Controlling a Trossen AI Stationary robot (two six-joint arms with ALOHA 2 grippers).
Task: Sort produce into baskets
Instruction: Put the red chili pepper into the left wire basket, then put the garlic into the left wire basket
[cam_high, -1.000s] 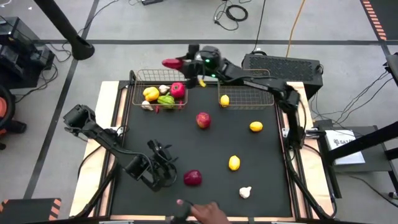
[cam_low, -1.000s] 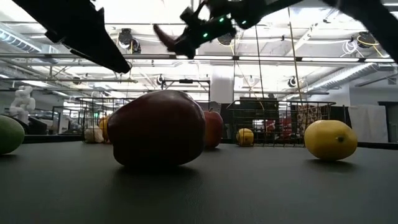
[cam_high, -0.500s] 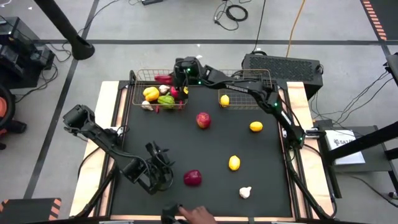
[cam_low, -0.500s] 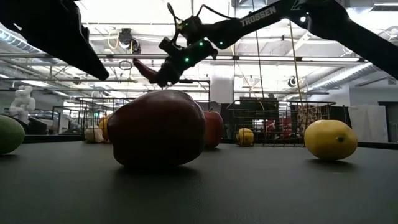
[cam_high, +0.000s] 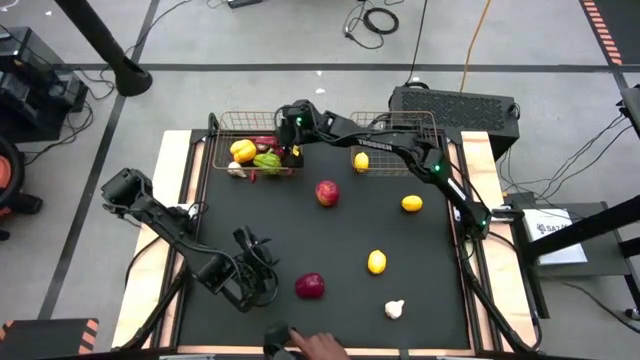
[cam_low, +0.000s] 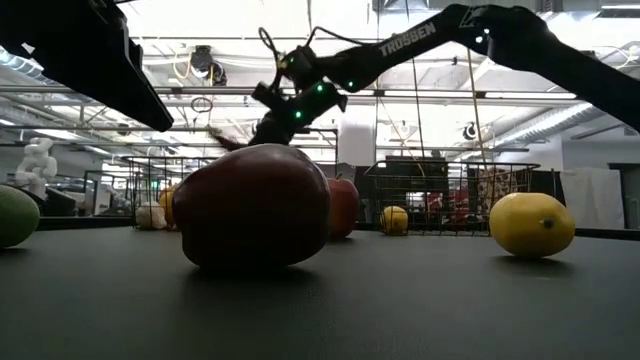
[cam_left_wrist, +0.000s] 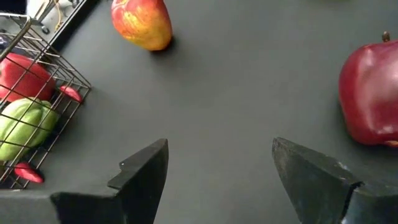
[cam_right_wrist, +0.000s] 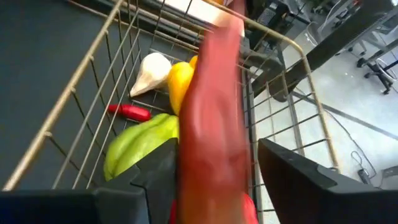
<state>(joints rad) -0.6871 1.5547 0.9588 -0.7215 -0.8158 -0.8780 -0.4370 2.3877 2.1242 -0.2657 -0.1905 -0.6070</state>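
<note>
Red elongated toy chilli lay lengthwise between the right gripper's parted fingers, over the left bronze wire-mesh basket; left gripper gaped idle.

Place: a robotics lab or workshop hall.
Floor: grey concrete around the bench, with loose cables beyond its far edge.
Ceiling: exposed pipes and strip lights above the bench.
Equipment: black case just behind the bench.

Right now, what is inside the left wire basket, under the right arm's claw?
The left basket holds a yellow pepper, a green pepper, a white garlic and a small red chilli. The right claw and its long red vegetable cover the rest.
</note>
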